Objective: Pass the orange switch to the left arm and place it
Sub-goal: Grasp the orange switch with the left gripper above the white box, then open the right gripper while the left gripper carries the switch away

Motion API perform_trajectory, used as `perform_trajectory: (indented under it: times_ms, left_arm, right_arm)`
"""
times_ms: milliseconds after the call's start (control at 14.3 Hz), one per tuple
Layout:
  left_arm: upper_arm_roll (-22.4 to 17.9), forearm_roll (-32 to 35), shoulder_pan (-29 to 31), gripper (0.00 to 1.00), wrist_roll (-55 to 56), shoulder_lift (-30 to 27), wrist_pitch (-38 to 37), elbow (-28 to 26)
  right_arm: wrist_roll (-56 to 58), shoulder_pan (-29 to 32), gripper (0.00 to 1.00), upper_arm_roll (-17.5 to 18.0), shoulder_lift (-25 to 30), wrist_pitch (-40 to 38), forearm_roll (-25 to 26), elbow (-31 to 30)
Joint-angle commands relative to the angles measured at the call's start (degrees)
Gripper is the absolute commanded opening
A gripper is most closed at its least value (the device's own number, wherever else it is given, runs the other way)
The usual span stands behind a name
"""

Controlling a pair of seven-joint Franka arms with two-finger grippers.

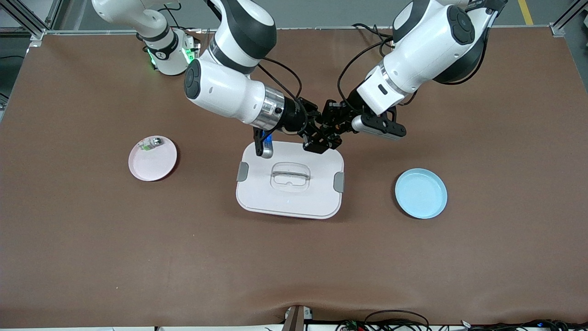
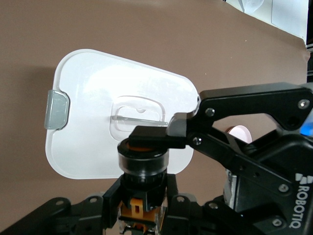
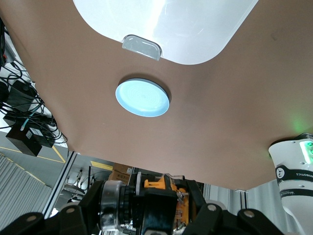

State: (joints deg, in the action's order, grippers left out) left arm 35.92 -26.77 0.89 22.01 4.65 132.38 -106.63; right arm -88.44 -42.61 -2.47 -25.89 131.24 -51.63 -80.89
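Both grippers meet in the air over the box's edge nearest the robots. The orange switch is a black cylinder with an orange cap and a tan end. My left gripper is shut on its tan end, one finger on each side. One of my right gripper's fingers lies across the orange cap. In the right wrist view my right gripper is shut on the switch. In the front view the left gripper and right gripper overlap and hide the switch.
A blue plate lies toward the left arm's end of the table and shows in the right wrist view. A pink plate toward the right arm's end holds a small green-and-silver part. The box lid has grey side clips.
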Motion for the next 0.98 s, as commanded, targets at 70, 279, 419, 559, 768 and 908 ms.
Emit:
perform_trajectory:
  times_ms: [70, 279, 419, 559, 768, 908]
  left_arm:
    - [0.29, -0.65, 0.78, 0.00, 0.23, -0.17, 0.51, 0.37]
    - [0.03, 0.41, 0.95, 0.00, -0.39, -0.08, 0.25, 0.54]
    - [0.03, 0.50, 1.56, 0.00, -0.21, -0.08, -0.54, 1.42]
    - [0.03, 0.50, 2.45, 0.00, -0.30, -0.08, -0.72, 1.69]
    - [0.03, 3.38, 4.99, 0.00, -0.39, -0.08, -2.91, 1.78]
    - [-0.06, 5.50, 7.53, 0.00, -0.48, -0.17, -7.02, 2.47]
  right_arm:
    - [-0.59, -0.10, 0.54, -0.26, -0.65, -0.37, -1.01, 1.53]
    - [-0.59, -0.01, 0.96, -0.26, -0.65, -0.55, -0.93, 1.53]
    - [-0.59, -0.01, 1.00, -0.26, -0.57, -0.63, -0.84, 1.53]
    - [-0.51, 0.25, 1.00, -0.26, -0.48, -0.72, -0.84, 1.53]
    - [0.11, 1.13, 1.00, -0.43, -0.04, -1.16, -0.40, 1.44]
    - [1.42, 1.92, 1.00, -0.69, 0.49, -6.05, 0.39, 1.35]
